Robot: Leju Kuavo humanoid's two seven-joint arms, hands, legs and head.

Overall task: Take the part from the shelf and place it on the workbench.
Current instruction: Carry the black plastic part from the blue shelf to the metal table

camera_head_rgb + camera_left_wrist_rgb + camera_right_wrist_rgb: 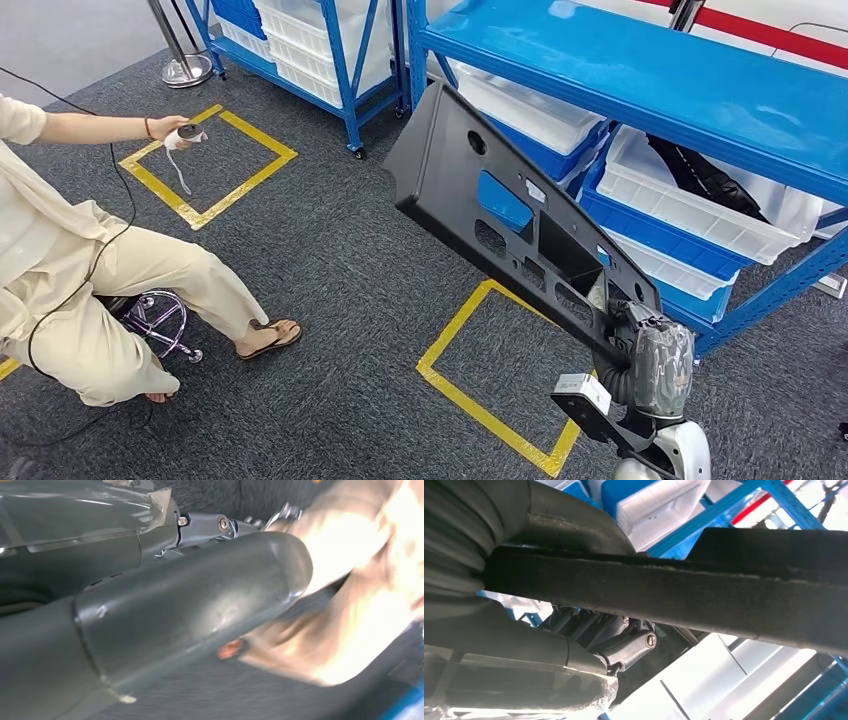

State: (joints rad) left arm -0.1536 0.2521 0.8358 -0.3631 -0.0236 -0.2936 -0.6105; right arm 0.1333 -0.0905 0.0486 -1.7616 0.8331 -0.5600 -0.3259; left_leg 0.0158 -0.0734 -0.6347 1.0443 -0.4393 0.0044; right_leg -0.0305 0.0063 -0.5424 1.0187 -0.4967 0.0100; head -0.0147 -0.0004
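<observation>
The part [520, 225], a long flat black plastic panel pierced with cut-outs, slants up in the air beside the blue metal shelf [640, 70]. The shelf's white bins [700, 195] hold dark pieces (shapes unclear). The right hand [655, 365] grips the panel's lower end, its thumb [499, 635] and fingers clamping the rough edge. The left hand [190, 605] is blurred; its state is unclear.

The part [510, 225] is matt black moulded plastic, its edge rough in the right wrist view. The shelf [640, 70] is glossy blue painted metal, holding translucent white plastic bins [690, 195]. The floor [340, 270] is dark grey, coarse carpet.
</observation>
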